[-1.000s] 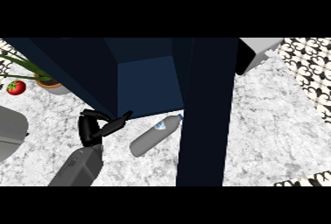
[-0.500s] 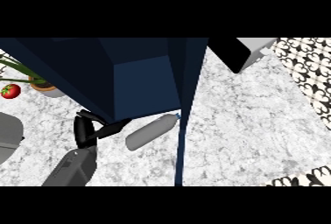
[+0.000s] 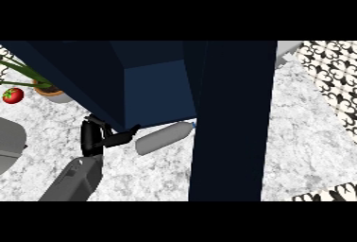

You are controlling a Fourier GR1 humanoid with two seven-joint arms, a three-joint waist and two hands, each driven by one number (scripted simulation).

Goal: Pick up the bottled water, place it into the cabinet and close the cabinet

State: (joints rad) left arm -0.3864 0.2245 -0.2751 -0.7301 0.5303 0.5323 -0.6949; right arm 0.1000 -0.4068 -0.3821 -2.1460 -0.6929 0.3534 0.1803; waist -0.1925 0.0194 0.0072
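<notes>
A: Where is the clear plastic water bottle (image 3: 164, 137)?
B: Lying on the marbled white surface (image 3: 293, 142) below the dark blue cabinet (image 3: 157, 92), ungrasped.
A: And the left robot hand (image 3: 94, 137)?
B: Released beside it; grasping presumably comes next.

One grey forearm rises from the lower left edge, ending in the black left hand (image 3: 94, 136) — fingers relaxed, thumb stretched right, holding nothing. The right hand is out of sight.
</notes>
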